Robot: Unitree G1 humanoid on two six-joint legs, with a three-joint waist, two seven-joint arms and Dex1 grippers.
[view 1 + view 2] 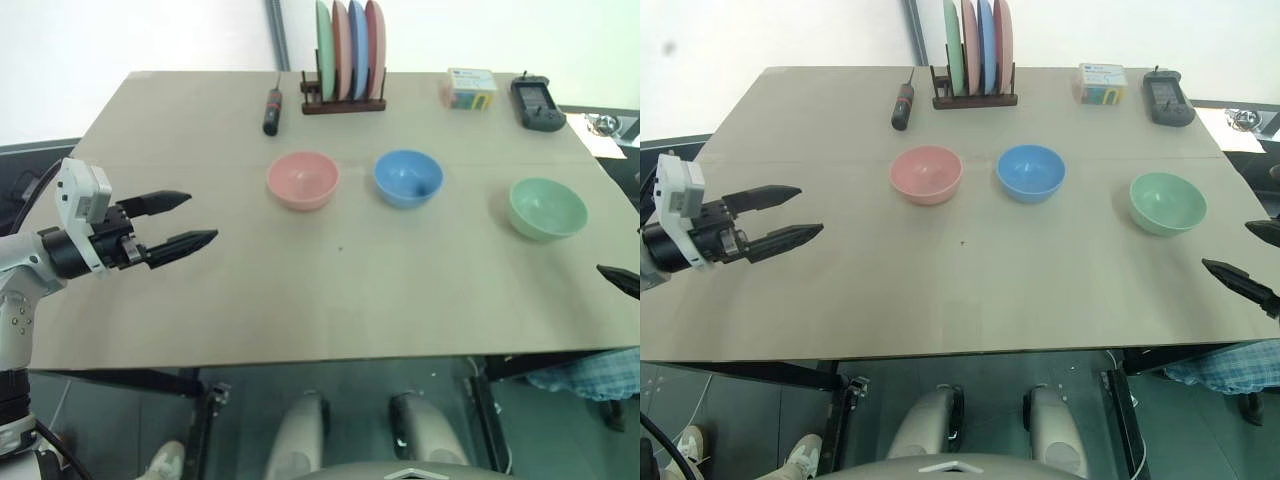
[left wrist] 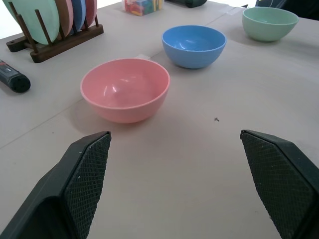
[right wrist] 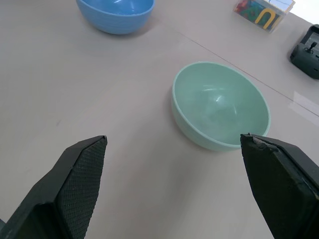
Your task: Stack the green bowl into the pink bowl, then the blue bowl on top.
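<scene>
Three bowls stand apart in a row on the tan table [image 1: 330, 290]: the pink bowl [image 1: 302, 180] on the left, the blue bowl [image 1: 408, 177] in the middle, the green bowl [image 1: 546, 208] on the right. All three are upright and empty. My left gripper [image 1: 200, 218] hovers open over the table's left side, pointing toward the pink bowl [image 2: 124, 89], well short of it. At the table's right edge my right gripper [image 1: 1228, 246] is open, with the green bowl [image 3: 220, 105] just ahead of its fingers and nothing between them.
A wooden rack of upright coloured plates [image 1: 345, 60] stands at the back centre. A black-and-red tool [image 1: 271, 110] lies to its left. At the back right are a small colourful box [image 1: 471, 88] and a black handheld device [image 1: 536, 102].
</scene>
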